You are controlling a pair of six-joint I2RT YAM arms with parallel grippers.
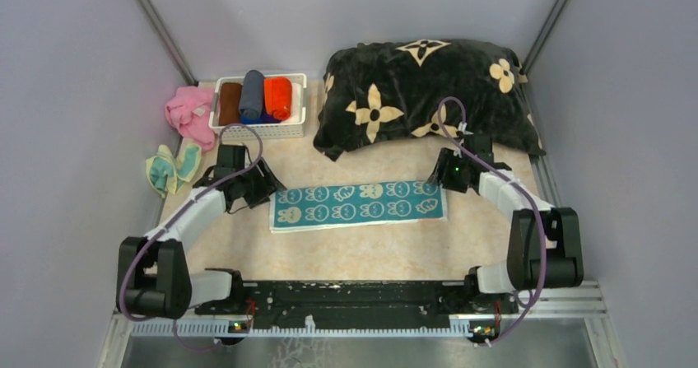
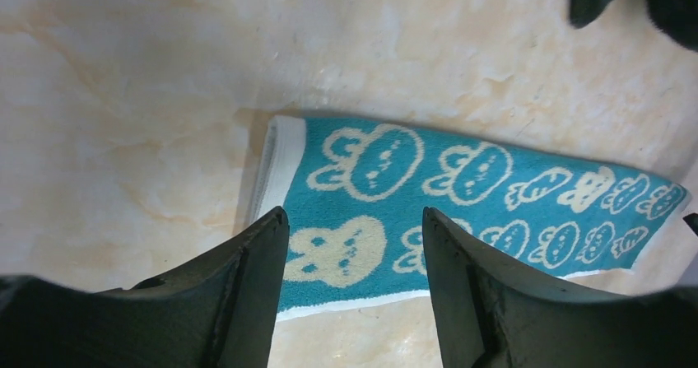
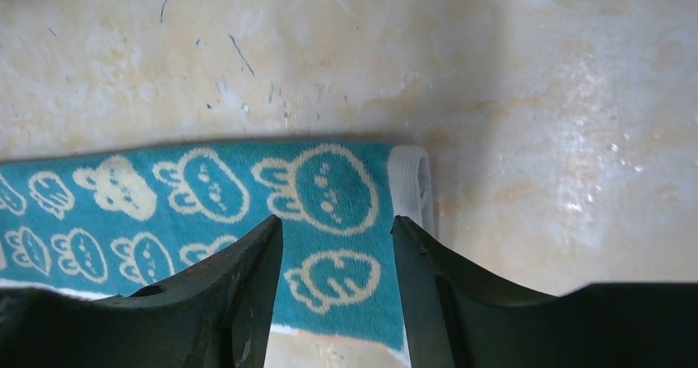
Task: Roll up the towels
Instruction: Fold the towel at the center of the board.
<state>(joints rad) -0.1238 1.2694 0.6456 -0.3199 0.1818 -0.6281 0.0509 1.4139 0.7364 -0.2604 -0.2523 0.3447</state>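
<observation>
The teal towel [image 1: 358,205] lies flat on the table [image 1: 370,253] mid-way between the arms, folded into a narrow strip whose long axis runs left to right. The left gripper [image 2: 354,220] hangs over its left end and the right gripper [image 3: 337,228] over its right end; each has its jaws spread apart with nothing between them but the cloth below. Neither arm is clearly the nearer one, since each has a short end right under it (the layered fold edges show at both ends in the wrist views). A roll would have to travel along the strip, so I judge the start to be a pinch at one short end, turned toward the other. Whether the fingers touch the cloth I cannot tell. Nothing lies on the towel or along its path. The cushion [image 1: 420,96] sits behind it, near the right arm's wrist, and could crowd a lift on that side. The basket [image 1: 259,131] stands at the back left, just behind the left arm, with the orange towel [image 1: 278,98] rolled inside; a pink cloth [image 1: 189,113] and the yellow towel [image 1: 171,169] lie loose to its left.
</observation>
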